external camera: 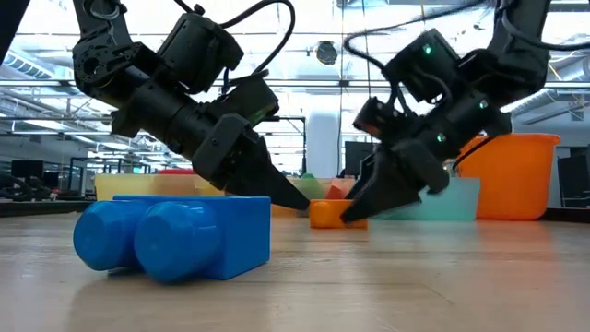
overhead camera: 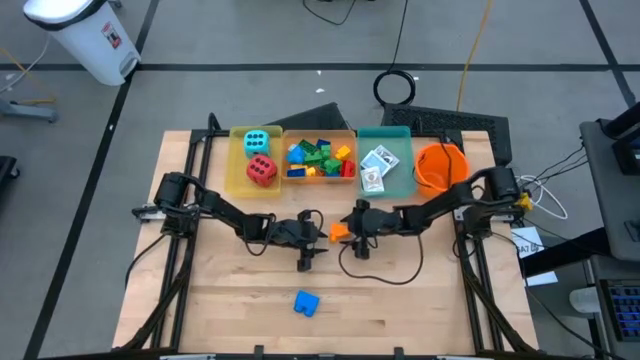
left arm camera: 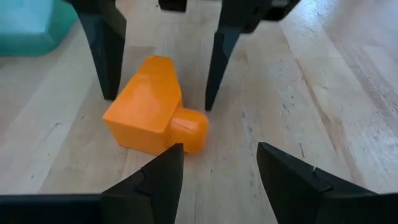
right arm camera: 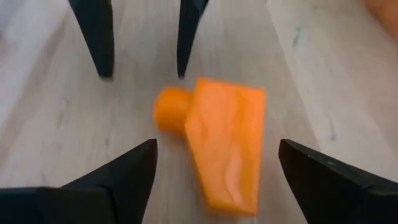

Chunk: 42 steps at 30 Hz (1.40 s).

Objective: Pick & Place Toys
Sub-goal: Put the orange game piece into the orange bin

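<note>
An orange brick (overhead camera: 339,232) lies on its side on the table's middle, one round stud (left arm camera: 188,127) pointing toward the table's front edge. My right gripper (right arm camera: 217,155) is open and low over the table, one finger on each side of the brick with a gap to each. My left gripper (left arm camera: 217,158) is open, facing it from the table's left, its fingertips just short of the stud. A blue brick (overhead camera: 306,302) lies nearer the front edge. A cyan die (overhead camera: 255,141) and a red die (overhead camera: 262,170) sit in the yellow tray (overhead camera: 236,178).
An orange tray (overhead camera: 320,181) holds several coloured bricks. A teal tray (overhead camera: 402,175) holds card packs (overhead camera: 376,166). An orange bucket (overhead camera: 440,166) stands at the far right. The blue brick (external camera: 175,235) fills the low view's foreground. A black cable (overhead camera: 385,268) loops from my right arm, above the table.
</note>
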Each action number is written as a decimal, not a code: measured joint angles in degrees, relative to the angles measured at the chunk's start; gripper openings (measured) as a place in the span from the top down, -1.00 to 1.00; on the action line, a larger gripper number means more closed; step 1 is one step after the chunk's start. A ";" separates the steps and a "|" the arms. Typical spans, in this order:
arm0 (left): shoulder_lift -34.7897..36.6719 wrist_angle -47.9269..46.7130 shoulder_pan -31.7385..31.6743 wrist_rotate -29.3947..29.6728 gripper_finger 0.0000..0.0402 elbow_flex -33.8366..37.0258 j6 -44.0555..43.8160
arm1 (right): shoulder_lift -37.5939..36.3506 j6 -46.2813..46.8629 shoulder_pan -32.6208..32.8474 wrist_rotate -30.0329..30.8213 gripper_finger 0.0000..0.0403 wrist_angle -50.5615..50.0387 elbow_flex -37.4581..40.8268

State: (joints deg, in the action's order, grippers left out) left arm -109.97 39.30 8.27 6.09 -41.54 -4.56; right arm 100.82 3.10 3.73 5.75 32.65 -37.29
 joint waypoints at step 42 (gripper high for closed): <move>16.45 2.93 -6.74 -1.78 0.02 0.02 -27.35 | -16.60 -31.23 6.18 12.39 0.57 -6.75 0.14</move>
State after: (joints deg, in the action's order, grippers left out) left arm -93.52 42.23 1.54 4.31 -41.52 -31.91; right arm 84.22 -28.14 9.91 18.14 25.89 -37.14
